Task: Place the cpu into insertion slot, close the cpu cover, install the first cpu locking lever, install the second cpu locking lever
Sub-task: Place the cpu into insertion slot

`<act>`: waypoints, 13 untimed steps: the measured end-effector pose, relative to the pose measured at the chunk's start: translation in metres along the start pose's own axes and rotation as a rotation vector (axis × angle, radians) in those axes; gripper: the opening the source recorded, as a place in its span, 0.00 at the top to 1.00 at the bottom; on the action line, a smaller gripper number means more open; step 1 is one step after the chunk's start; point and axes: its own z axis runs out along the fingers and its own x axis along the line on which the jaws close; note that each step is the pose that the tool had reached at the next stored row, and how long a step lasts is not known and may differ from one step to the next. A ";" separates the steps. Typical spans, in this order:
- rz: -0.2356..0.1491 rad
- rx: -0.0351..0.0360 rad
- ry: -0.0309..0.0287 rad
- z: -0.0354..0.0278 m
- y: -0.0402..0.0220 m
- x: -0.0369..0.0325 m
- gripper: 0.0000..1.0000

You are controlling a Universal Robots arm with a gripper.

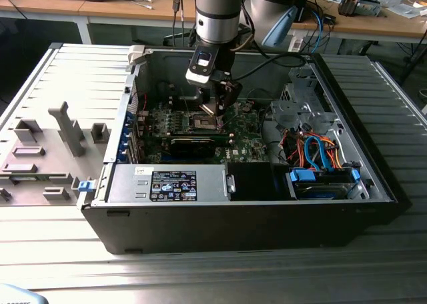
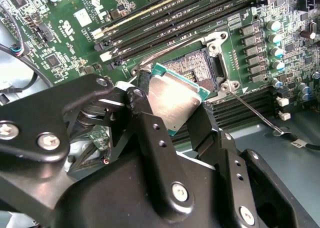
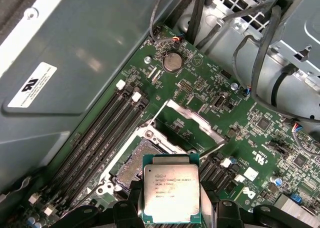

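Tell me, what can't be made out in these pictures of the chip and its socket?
1. Second wrist view: the cpu, gripped by the hand, hides part of the insertion slot.
2. First wrist view: the picture's edge cuts off the hand's fingers.
3. Exterior view: the gap between cpu and slot is too small to judge, with the hand over it.

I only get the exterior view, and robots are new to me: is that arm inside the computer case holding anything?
Observer: Yes. The second wrist view shows the pincer clamped on the cpu, a small silver-topped chip.
Operator: Is it plugged in?
Observer: No. In that view it hangs over the insertion slot, whose contact field lies bare.
Operator: Any lid?
Observer: The first wrist view shows the cpu cover standing raised, open.
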 end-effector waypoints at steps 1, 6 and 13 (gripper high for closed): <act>0.003 -0.0001 0.0000 0.0001 0.0000 0.0000 0.45; 0.013 0.0002 -0.0002 0.0002 0.0000 0.0000 0.45; 0.027 0.0005 -0.0004 0.0005 0.0000 0.0000 0.45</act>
